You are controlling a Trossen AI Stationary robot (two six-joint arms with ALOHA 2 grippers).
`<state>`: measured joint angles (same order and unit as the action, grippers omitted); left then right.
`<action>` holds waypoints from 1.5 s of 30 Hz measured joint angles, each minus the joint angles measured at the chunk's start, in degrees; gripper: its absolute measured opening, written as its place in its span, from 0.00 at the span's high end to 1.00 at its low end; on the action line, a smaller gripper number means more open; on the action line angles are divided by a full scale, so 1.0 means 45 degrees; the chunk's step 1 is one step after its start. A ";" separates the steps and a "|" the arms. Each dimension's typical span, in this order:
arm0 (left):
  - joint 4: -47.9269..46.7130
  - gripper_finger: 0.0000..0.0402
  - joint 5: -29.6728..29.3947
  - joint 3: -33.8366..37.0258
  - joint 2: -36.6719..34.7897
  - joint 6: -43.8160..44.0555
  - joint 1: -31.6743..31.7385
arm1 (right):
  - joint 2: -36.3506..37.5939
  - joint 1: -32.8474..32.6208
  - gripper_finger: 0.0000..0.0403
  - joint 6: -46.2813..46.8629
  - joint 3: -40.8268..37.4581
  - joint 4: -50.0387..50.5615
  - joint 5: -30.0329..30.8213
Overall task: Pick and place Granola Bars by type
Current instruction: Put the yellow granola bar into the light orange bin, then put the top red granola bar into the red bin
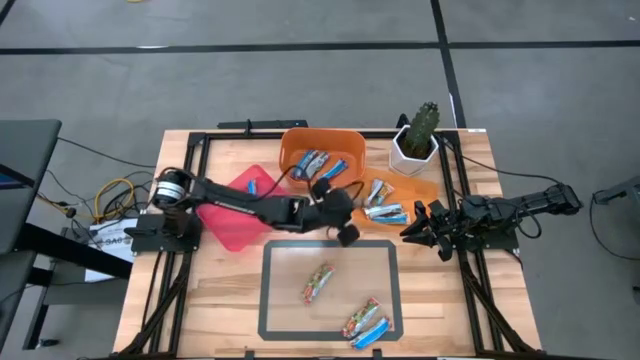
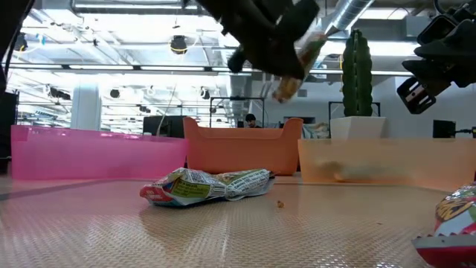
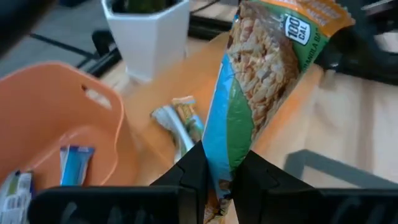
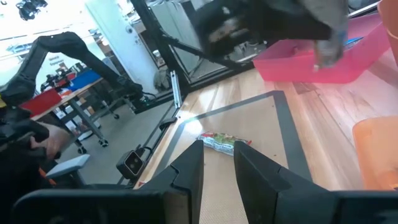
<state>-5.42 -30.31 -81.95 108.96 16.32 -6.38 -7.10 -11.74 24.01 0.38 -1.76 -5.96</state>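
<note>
My left gripper (image 1: 345, 232) is shut on a multicoloured granola bar (image 3: 261, 81) in a green, blue and brown wrapper, high above the table between the mat and the flat orange tray (image 1: 425, 188). The bar also shows in the low view (image 2: 294, 71). My right gripper (image 1: 425, 226) hovers open and empty at the table's right, beside the tray. Blue-and-white bars (image 1: 322, 163) lie in the deep orange bin (image 1: 295, 145). Other bars (image 1: 385, 203) lie on the flat tray. One multicoloured bar (image 1: 318, 283) lies flat on the mat, and two more bars (image 1: 364, 324) lie near its front right corner. My left gripper pinches one end of the bar's wrapper (image 3: 219, 163) between its two fingers (image 3: 189, 177). The rest of the bar sticks out past the fingertips. The bar is lifted clear of the table and hangs tilted in the low view.
A pink bin (image 1: 240, 215) stands under my left arm at the left. A white pot with a cactus (image 1: 415, 142) stands at the far right, next to the flat tray. The dark-framed mat (image 1: 268, 300) fills the table's near middle.
</note>
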 joint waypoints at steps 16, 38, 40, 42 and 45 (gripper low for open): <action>0.2184 0.89 0.2696 -0.2510 0.3539 0.1287 0.1594 | -0.0095 0.0002 0.80 0.0000 0.0000 -0.0028 0.0005; -0.2372 0.78 0.3906 -0.6096 0.5637 0.1107 0.2175 | -0.0097 -0.0002 0.80 0.0000 -0.0005 -0.0002 0.0005; -0.2391 0.73 0.3906 -0.6096 0.5637 0.1107 0.2178 | -0.0095 0.0001 0.80 0.0001 -0.0001 -0.0004 0.0005; -0.2381 0.67 0.3901 -0.6096 0.5637 0.1111 0.2191 | -0.0095 0.0002 0.80 0.0005 0.0000 -0.0004 0.0000; -0.2377 0.60 0.3869 -0.6096 0.5637 0.1236 0.2209 | -0.0096 -0.0001 0.80 0.0003 -0.0002 -0.0002 0.0000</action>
<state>-16.12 -12.90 -109.38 134.32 21.88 3.56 -7.54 -11.74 24.03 0.37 -1.77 -5.96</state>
